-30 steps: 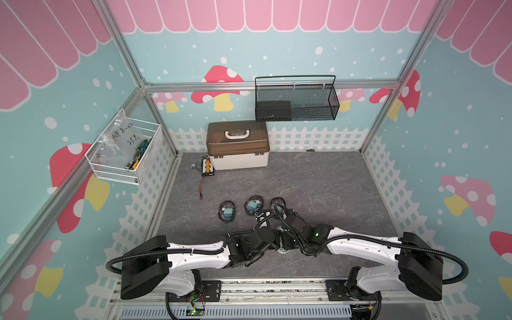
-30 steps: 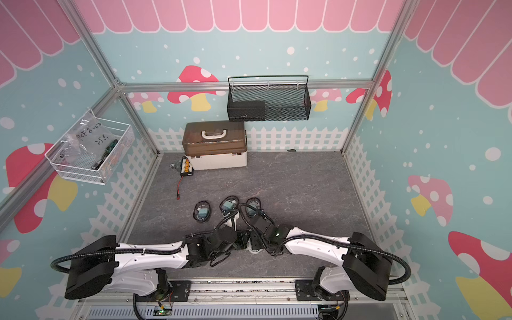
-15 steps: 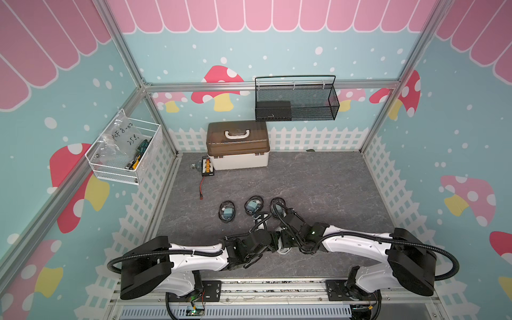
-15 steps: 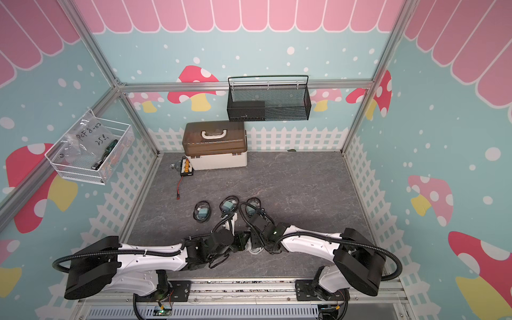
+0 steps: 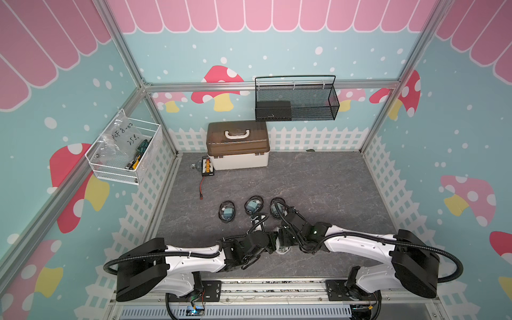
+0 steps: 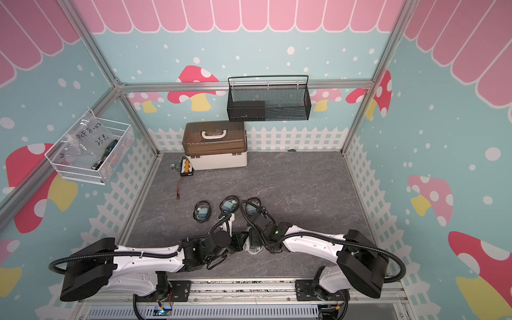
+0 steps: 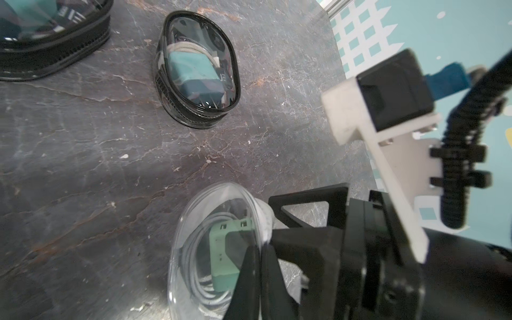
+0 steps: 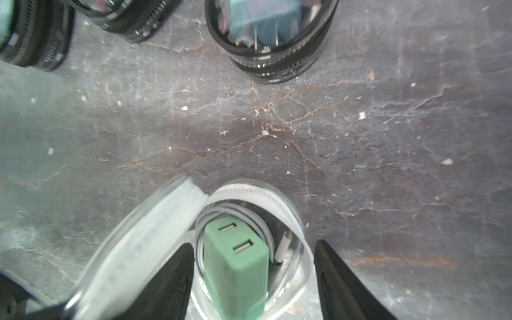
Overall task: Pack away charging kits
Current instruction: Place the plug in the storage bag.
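Since a second ago our right fingers [image 8: 340,277] have spread open astride the white-rimmed pouch [image 8: 263,191]; our left fingers [image 7: 273,279] stay clamped on its clear lid [image 7: 219,202].

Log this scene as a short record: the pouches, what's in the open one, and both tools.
packed: three black-rimmed pouches, filled, in a row on the grey floor
open: white-rimmed pouch, nearest the robot
contents: green adapter and white cable coiled inside
left tool: shut on the pouch lid, holding it open
right tool: open, astride the adapter
box: brown-lidded box, closed, at the back wall
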You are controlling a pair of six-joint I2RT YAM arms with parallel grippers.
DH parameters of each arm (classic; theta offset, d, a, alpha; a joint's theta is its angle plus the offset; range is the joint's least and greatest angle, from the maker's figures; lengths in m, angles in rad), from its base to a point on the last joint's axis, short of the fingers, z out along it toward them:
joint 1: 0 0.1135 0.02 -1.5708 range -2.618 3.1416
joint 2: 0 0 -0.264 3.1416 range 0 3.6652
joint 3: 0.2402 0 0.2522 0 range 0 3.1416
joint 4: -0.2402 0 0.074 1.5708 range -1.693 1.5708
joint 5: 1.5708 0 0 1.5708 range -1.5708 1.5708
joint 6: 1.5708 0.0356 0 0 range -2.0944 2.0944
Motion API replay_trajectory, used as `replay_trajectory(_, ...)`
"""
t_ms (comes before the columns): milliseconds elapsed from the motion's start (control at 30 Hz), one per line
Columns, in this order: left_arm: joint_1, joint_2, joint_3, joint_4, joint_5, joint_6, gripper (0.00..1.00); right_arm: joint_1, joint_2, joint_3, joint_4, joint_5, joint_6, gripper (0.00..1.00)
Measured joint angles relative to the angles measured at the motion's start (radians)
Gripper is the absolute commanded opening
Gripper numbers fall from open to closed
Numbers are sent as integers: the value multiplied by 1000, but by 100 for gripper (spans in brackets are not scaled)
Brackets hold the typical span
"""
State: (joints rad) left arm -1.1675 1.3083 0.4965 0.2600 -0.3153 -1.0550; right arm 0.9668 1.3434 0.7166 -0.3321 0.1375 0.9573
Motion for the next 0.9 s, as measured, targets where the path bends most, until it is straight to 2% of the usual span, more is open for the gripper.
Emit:
replay_trajectory(100,0,-13,-1,0,-17,-1,0,-22,-49,-4,-15,14,-3,54)
replay_trajectory(233,0,-22,-2,-2,-36,-2,0,-32,-103,-43,-16,17,0,53)
replay_trajectory(433,0,-21,-2,-8,-51,-2,0,-21,-106,-101,37,-64,0,50)
replay_trajectory(700,0,19,-1,-1,-55,-5,0,-5,26,-100,182,-155,3,28)
replay_trajectory(900,0,37,-1,0,-55,-4,0,-5,93,-65,261,-189,20,21)
